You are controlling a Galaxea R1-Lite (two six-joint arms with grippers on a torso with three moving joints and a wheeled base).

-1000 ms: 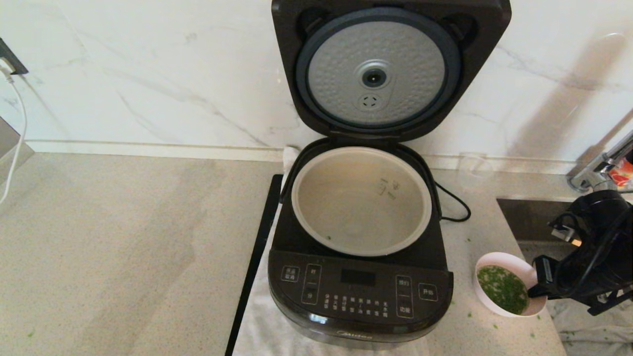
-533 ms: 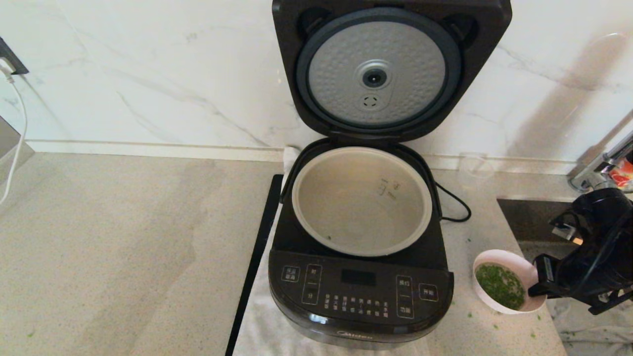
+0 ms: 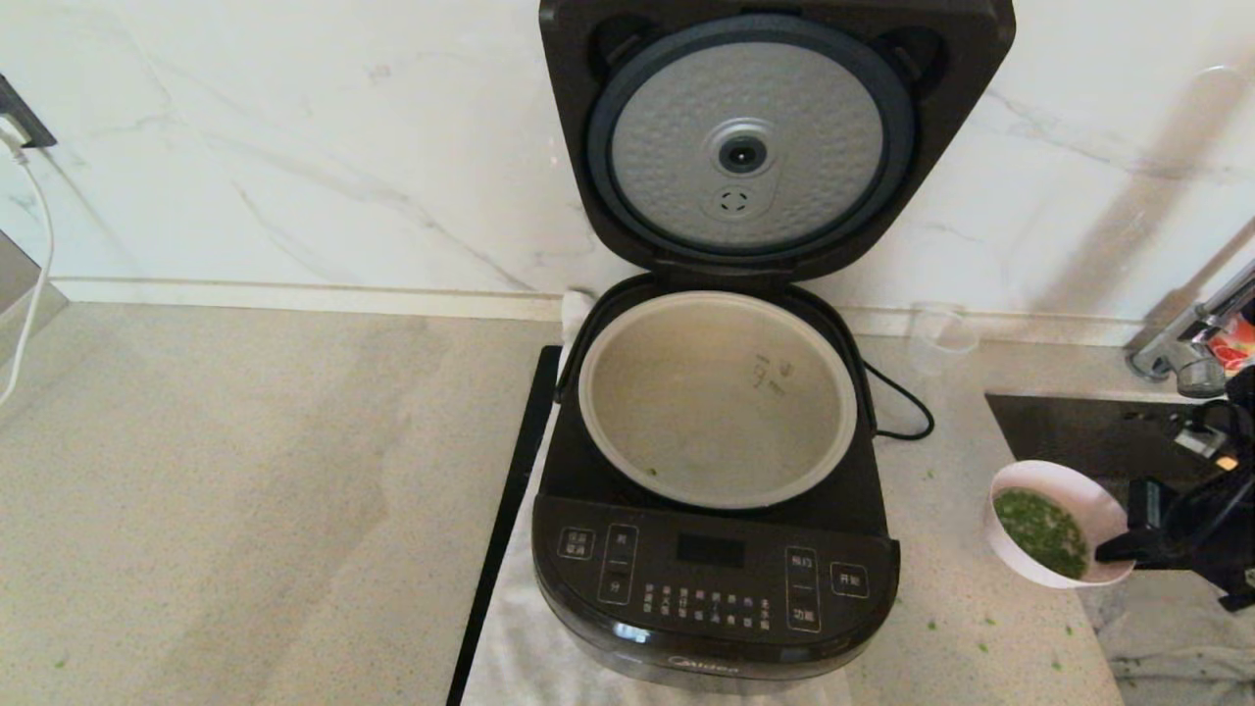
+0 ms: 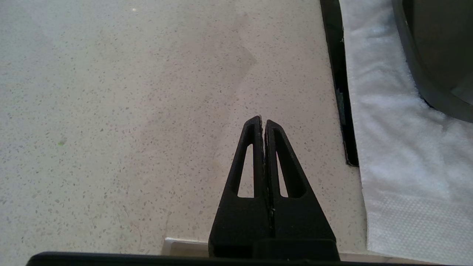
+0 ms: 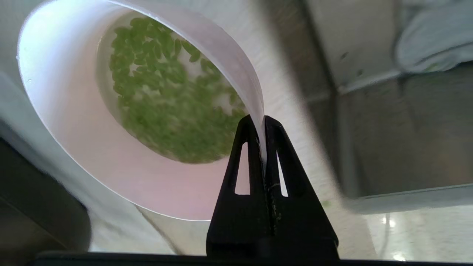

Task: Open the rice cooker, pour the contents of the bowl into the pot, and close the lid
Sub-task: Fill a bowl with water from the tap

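Lid (image 3: 750, 147) upright, pot (image 3: 718, 397) exposed, so pouring step underway: right gripper (image 5: 264, 120) has jaws pinched on bowl (image 3: 1054, 525) rim, chopped greens (image 3: 1041, 531) just beyond them, needing carry toward cooker (image 3: 714, 579) and tilt; left gripper (image 4: 263, 122) idle, jaws closed over worktop (image 4: 111, 111).

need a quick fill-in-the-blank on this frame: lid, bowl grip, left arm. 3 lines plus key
1. The glossy black rice cooker's hinged black lid stands ____.
2. The right pincer is shut on the ____ of the small pale pink bowl of chopped green bits.
3. The round light-grey metal pot holds ____ of those bits.
4. The left pincer is ____, over speckled countertop.

Missing words: open; rim; almost none; shut
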